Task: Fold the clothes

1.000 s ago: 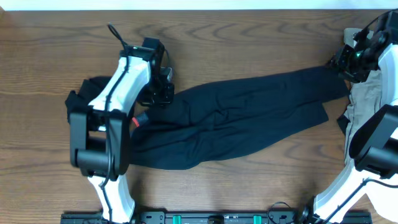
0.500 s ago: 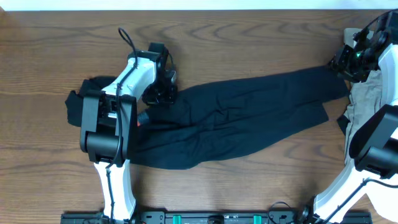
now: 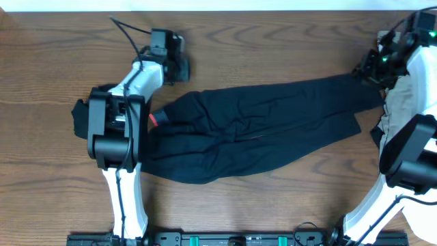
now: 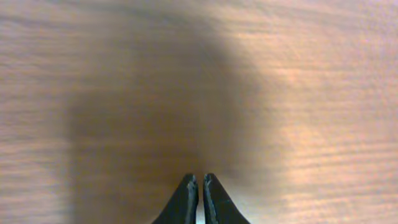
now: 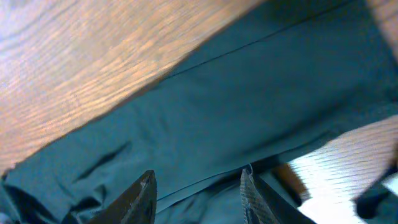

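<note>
Long black pants lie stretched across the table, legs pointing right, with a red-orange bit of waistband showing at the left end. My left gripper hovers beyond the waist end, over bare wood. In the left wrist view it is shut with nothing between its fingers. My right gripper is over the leg ends at the far right. In the right wrist view its jaws stand open above the dark fabric, gripping nothing.
A khaki garment lies bunched by the right arm at the table's right edge. A small black piece sits left of the left arm. The wooden table runs on behind the pants.
My left gripper has left the waist end and moved toward the back of the table, leaving the fabric lying there. My right gripper shifted slightly and its jaws narrowed a little.
</note>
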`<action>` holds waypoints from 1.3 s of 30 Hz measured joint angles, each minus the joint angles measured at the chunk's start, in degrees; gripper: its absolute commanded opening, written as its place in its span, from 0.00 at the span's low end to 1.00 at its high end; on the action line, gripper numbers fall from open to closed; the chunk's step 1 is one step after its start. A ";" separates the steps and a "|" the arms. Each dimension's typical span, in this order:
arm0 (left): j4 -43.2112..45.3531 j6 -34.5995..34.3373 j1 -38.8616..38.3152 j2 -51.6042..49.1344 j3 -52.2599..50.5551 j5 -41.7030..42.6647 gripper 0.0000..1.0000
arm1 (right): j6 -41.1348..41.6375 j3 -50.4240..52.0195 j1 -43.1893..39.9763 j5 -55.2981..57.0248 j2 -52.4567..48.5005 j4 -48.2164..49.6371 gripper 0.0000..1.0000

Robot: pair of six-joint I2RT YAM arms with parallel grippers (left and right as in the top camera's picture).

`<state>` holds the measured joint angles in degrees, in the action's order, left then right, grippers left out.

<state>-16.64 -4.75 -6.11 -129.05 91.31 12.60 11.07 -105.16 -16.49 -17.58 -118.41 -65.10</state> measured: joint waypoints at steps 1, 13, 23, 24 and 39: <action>0.20 -1.22 0.63 -0.59 1.16 -0.20 0.09 | 0.02 0.00 0.72 0.07 0.00 -0.17 0.43; -44.78 -0.28 3.67 -0.11 27.56 9.03 0.28 | -0.24 0.00 5.09 3.17 0.00 0.09 0.59; -52.74 8.07 1.81 0.68 18.75 7.82 0.34 | -1.07 0.00 5.05 3.50 0.00 -0.28 0.61; -51.28 8.26 1.88 0.68 17.18 7.50 0.34 | -1.07 0.00 5.05 3.50 0.00 -0.31 0.61; -37.92 10.27 1.92 1.62 3.19 5.20 0.06 | -1.07 0.00 5.05 3.50 0.00 -1.70 0.59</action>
<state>-54.57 5.52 -4.19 -127.44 94.50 17.80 10.00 -105.16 -11.44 -14.09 -118.41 -66.81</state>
